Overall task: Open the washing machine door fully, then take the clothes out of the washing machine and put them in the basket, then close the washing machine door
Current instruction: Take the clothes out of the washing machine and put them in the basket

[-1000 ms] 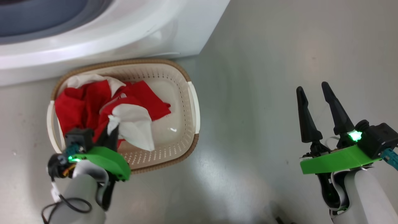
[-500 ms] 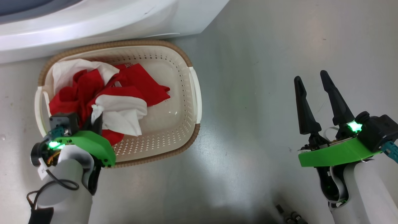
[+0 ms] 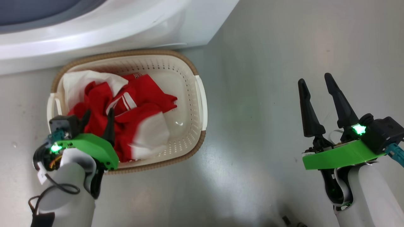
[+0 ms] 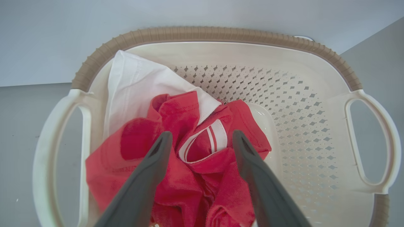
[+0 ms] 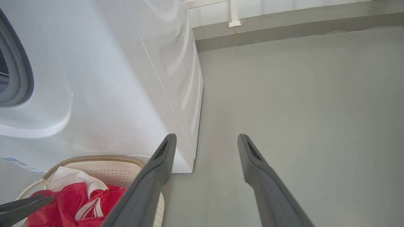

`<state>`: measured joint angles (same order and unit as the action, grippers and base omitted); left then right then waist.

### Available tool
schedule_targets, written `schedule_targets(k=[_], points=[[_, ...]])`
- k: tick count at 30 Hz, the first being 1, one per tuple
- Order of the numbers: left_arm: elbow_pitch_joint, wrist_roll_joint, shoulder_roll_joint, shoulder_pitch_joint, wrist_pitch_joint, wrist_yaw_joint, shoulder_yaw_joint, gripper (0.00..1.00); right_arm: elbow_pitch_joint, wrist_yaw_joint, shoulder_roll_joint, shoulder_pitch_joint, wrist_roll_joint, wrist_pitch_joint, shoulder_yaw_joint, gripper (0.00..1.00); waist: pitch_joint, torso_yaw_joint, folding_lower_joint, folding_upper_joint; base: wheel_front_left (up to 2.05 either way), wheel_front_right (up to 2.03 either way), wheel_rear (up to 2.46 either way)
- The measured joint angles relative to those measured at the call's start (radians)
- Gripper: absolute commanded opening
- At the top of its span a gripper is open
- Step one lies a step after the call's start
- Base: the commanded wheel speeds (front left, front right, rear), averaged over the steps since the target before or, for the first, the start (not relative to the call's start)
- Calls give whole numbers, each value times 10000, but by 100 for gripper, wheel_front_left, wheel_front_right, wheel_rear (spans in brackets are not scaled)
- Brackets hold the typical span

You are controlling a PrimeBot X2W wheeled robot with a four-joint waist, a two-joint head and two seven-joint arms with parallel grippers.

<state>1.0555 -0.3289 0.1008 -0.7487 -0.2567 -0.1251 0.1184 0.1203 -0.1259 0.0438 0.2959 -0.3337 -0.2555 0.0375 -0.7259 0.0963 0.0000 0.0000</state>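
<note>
Now the left gripper (image 3: 98, 112) has just opened and let the clothes (image 3: 142, 94) drop into the basket (image 3: 202, 101), while the right gripper (image 3: 315, 78) waits open, so this transfer seems finished.
</note>
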Motion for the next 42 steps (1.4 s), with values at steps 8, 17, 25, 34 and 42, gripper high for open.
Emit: schedule_targets(k=[8, 17, 25, 34, 42], points=[[-729, -90, 6, 977, 0, 0, -196, 100, 219, 0, 6, -85, 27, 0, 4, 100, 817, -83, 0, 0, 0, 0, 0], [-2261, -31, -29, 2030, 0, 0, -777, 100, 485, 0, 21, -599, 194, 2, -19, 100, 1825, -208, 0, 0, 0, 0, 0], [-3482, 276, -182, 3239, 2, 0, -1137, 100, 717, 0, 27, -1139, 286, 2, -67, 100, 2938, -378, 0, 0, 0, 0, 0], [-4886, 600, -201, 4359, 0, 0, -1452, 100, 832, 0, 21, -1901, 284, 2, -268, 100, 4179, -537, 0, 0, 0, 0, 0], [-6107, 754, -217, 5133, 0, 0, -1588, 100, 828, 0, 15, -2483, 286, 2, -533, 100, 5079, -647, 0, 0, 0, 0, 0]])
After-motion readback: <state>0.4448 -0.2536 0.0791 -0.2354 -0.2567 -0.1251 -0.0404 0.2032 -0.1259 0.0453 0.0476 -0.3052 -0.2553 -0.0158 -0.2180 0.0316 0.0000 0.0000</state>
